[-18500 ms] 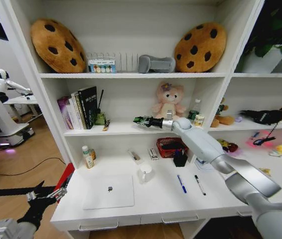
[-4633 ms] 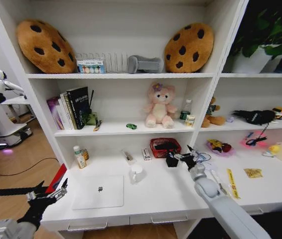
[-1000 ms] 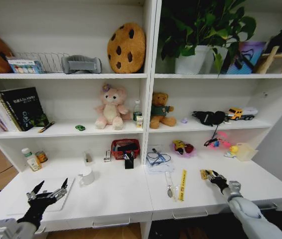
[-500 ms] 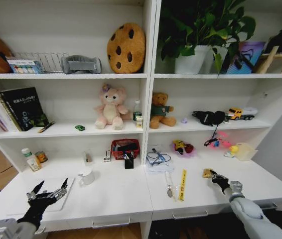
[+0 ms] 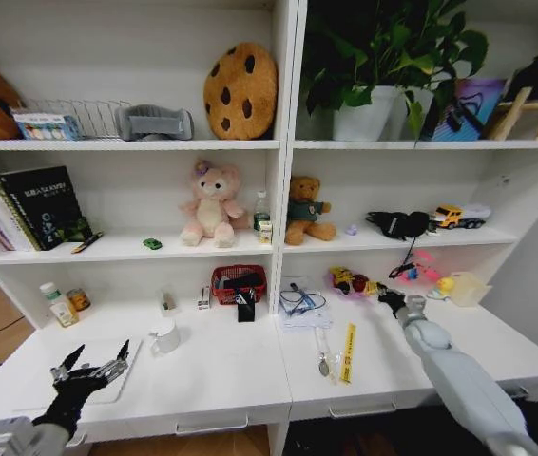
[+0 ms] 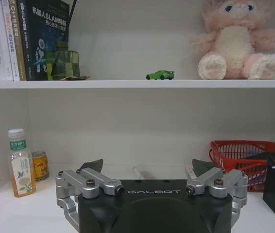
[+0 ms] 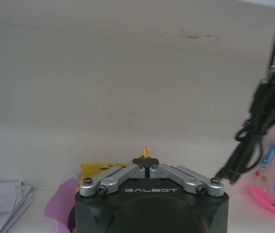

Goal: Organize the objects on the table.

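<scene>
Right claw (image 5: 384, 295) closed on small yellow scrap (image 7: 146, 151), raised above bench (image 5: 497, 332); thin pinch may slip. Left claw (image 5: 88, 369) open, idle low

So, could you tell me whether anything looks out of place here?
The black headset lets its cable dangle off the right-hand shelf edge, near the right claw by the pink dish; nothing looks spilled or broken.
</scene>
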`<state>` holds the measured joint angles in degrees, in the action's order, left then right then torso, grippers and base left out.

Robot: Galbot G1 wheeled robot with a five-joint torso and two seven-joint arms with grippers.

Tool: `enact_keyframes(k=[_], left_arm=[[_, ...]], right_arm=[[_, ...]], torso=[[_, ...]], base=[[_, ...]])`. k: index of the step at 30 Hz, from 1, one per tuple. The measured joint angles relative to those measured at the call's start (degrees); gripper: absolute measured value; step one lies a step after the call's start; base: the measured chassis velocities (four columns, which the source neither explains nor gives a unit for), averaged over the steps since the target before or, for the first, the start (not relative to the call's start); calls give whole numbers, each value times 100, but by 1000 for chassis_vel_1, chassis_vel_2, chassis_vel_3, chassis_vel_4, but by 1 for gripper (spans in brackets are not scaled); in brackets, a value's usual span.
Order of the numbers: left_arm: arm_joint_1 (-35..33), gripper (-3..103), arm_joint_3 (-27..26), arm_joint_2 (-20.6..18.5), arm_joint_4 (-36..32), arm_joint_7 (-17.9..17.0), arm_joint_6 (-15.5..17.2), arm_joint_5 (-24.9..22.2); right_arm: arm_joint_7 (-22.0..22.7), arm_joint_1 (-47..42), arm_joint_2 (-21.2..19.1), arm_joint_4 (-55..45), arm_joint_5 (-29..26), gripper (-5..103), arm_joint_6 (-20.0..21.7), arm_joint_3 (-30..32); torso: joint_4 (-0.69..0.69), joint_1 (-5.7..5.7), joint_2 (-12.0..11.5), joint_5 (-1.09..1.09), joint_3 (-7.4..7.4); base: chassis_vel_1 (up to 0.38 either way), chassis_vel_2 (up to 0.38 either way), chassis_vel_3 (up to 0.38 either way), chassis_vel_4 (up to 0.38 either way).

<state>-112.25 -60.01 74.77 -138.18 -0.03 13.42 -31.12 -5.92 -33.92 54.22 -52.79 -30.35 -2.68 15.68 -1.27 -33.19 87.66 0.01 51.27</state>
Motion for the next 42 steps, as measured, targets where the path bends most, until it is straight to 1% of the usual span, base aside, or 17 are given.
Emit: enact_keyframes(k=[6, 8, 13, 17, 20, 21, 23, 25, 26, 28, 29, 31, 32, 34, 37, 38, 42], left_arm=[[1, 100, 0, 0, 0, 0, 0, 0], [1, 100, 0, 0, 0, 0, 0, 0], [1, 100, 0, 0, 0, 0, 0, 0], [1, 100, 0, 0, 0, 0, 0, 0], [1, 100, 0, 0, 0, 0, 0, 0], [1, 100, 0, 0, 0, 0, 0, 0], [1, 100, 0, 0, 0, 0, 0, 0], [1, 100, 0, 0, 0, 0, 0, 0], [1, 100, 0, 0, 0, 0, 0, 0], [1, 100, 0, 0, 0, 1, 0, 0], [1, 100, 0, 0, 0, 1, 0, 0], [1, 100, 1, 0, 0, 0, 0, 0], [1, 100, 1, 0, 0, 0, 0, 0], [1, 100, 1, 0, 0, 2, 0, 0], [1, 100, 1, 0, 0, 1, 0, 0], [1, 100, 1, 0, 0, 5, 0, 0], [1, 100, 1, 0, 0, 0, 0, 0]], right_arm=[[-87, 421, 237, 623, 127, 0, -176, -267], [-124, 575, 460, 1085, 330, 0, -548, -302], [-83, 677, 711, 1468, 444, -2, -818, -283], [-35, 697, 810, 1567, 468, 14, -919, -256], [15, 669, 804, 1520, 473, 19, -924, -223], [66, 596, 771, 1408, 489, 30, -924, -165], [158, 442, 679, 1146, 495, 35, -891, -56], [271, -5, 434, 421, 409, 45, -760, 181], [271, -5, 434, 421, 409, 45, -760, 181], [613, -780, 172, -728, 97, 57, -423, 434], [613, -780, 172, -728, 97, 57, -423, 434], [965, -1888, -27, -2189, -212, 68, -55, 724], [965, -1888, -27, -2189, -212, 68, -55, 724], [1105, -2717, -194, -3265, -404, 78, 171, 1105], [1056, -3317, -264, -3941, -470, 83, 350, 1452], [1026, -4007, -273, -4657, -468, 94, 392, 1837], [1021, -4915, -130, -5490, -353, 99, 296, 2454]], torso=[[-3, 0, 0, -2, -1], [-4, 0, 0, -2, -1], [-3, 0, 0, 1, -1], [-3, 1, 0, -1, -1], [-2, 1, 0, -2, -1], [-2, 1, 0, -1, -1], [0, 0, 0, 1, -1], [-2, 0, 1, -2, -2], [-2, 0, 1, -2, -2], [-3, 1, 1, -3, -2], [-3, 1, 1, -3, -2], [-5, 1, 1, 4, -2], [-5, 1, 1, 4, -2], [-3, 2, 2, -3, -3], [-3, 2, 2, -3, -3], [-5, 2, 2, 0, -3], [-2, 2, 2, -1, -3]], base=[[0, 0, 0, 0], [0, 0, 0, 0], [0, 0, 0, 0], [0, 0, 0, 0], [0, 0, 0, 0], [0, 0, 0, 0], [0, 0, 0, 0], [0, 0, 0, 0], [0, 0, 0, 0], [0, 0, 0, 0], [0, 0, 0, 0], [0, 0, 0, 0], [0, 0, 0, 0], [0, 0, 0, 0], [0, 0, 0, 0], [0, 0, 0, 0], [0, 0, 0, 0]])
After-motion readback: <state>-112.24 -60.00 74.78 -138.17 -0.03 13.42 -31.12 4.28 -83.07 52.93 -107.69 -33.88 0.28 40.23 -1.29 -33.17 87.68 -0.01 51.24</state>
